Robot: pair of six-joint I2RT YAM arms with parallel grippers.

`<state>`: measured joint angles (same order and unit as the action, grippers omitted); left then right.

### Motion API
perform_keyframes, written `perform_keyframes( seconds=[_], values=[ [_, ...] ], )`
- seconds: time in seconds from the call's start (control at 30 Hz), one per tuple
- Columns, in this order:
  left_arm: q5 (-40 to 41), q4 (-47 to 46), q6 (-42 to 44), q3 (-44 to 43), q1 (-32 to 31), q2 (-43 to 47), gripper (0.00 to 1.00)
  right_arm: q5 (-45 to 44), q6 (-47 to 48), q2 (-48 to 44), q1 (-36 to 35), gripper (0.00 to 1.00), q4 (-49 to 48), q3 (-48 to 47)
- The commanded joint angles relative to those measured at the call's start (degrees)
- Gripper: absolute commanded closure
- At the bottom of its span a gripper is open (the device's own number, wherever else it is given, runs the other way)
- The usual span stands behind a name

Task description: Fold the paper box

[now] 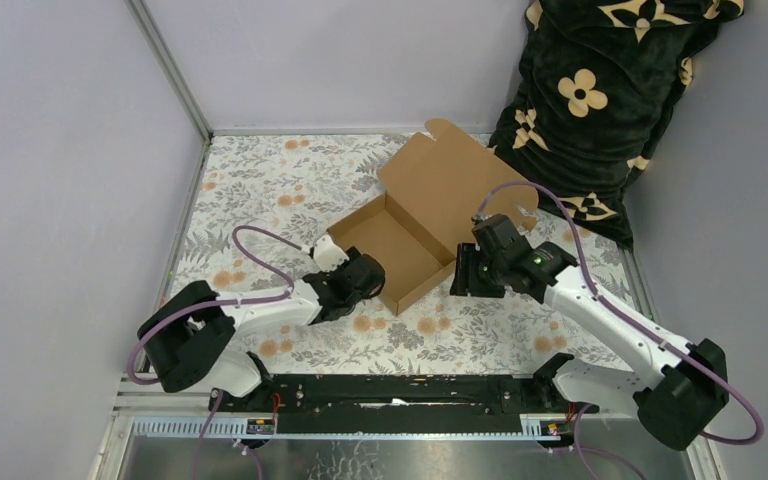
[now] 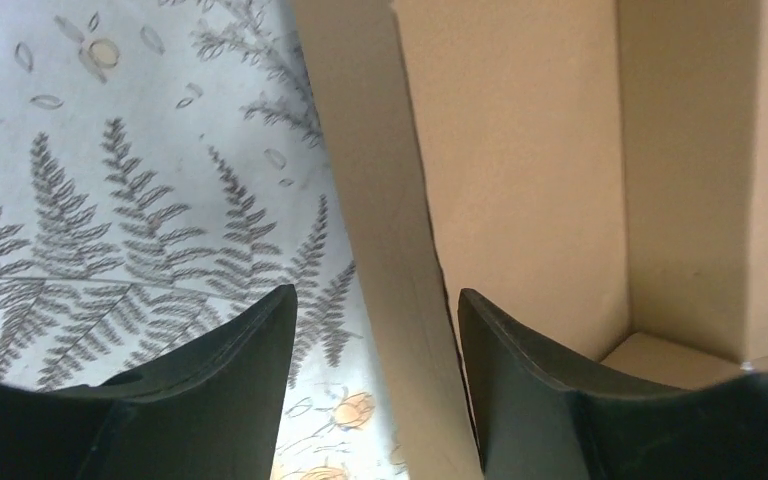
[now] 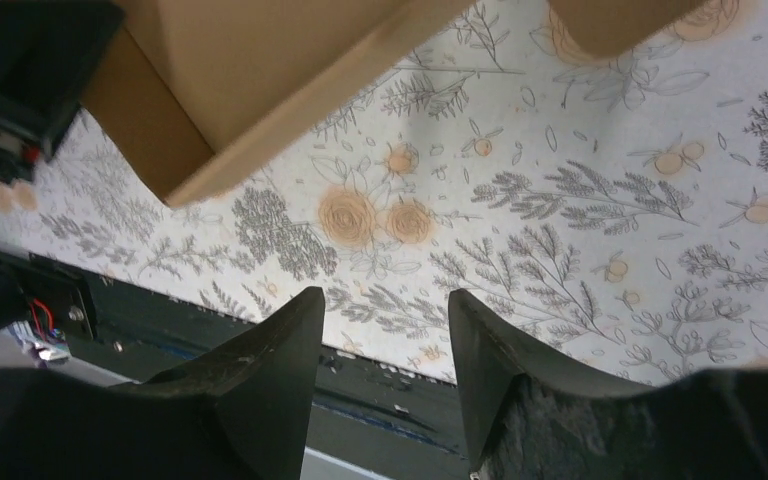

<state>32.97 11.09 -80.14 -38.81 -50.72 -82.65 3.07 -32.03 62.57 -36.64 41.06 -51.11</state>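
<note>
The paper box [image 1: 400, 245] is plain brown cardboard, standing mid-table as an open shallow tray with its lid flap [image 1: 450, 185] lying back behind it. My left gripper [image 1: 372, 278] is open at the tray's near-left wall. In the left wrist view that wall [image 2: 380, 200] runs between the fingers of the left gripper [image 2: 375, 300], one finger outside over the cloth and one inside the tray. My right gripper [image 1: 463, 272] is open and empty just right of the tray's near corner. In the right wrist view the right gripper [image 3: 385, 300] hangs over the cloth, and the box corner [image 3: 240, 70] shows at upper left.
A floral tablecloth [image 1: 290, 180] covers the table. A black blanket with beige flowers [image 1: 600, 90] is heaped at the back right, close to the lid. A black rail [image 1: 400, 395] runs along the near edge. Walls and a metal post [image 1: 170, 65] bound the left and back.
</note>
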Motion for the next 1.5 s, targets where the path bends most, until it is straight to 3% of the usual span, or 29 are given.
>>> perform_keyframes(
  seconds=[0.0, 0.27, 0.8, 1.0, 1.2, 1.47],
  values=[
    [2.4, -2.4, -1.6, 3.3, -2.4, 0.4, 0.34, -5.0, -5.2, 3.1, -1.3, 0.43, -7.6, -0.8],
    [3.5, -3.2, -7.8, 7.2, -8.1, 0.8, 0.33, -10.5, -6.7, 14.1, -4.4, 0.41, -10.3, -5.2],
    [6.0, -3.1, -10.8, 2.8, -15.7, -2.0, 0.3, -16.9, -6.4, 29.7, -9.3, 0.39, -8.3, -13.1],
    [7.1, -2.7, -10.4, 1.9, -16.2, -1.2, 0.3, -19.3, -4.8, 32.0, -9.5, 0.5, -6.7, -14.5],
    [9.6, 0.3, -9.2, 1.0, -16.2, 2.2, 0.29, -26.0, 1.5, 34.1, -9.5, 0.6, -2.9, -19.5],
    [11.6, 2.8, -4.9, -0.3, -16.3, 9.9, 0.28, -33.5, 16.5, 37.5, -9.5, 0.59, -3.4, -24.0]
  ],
)
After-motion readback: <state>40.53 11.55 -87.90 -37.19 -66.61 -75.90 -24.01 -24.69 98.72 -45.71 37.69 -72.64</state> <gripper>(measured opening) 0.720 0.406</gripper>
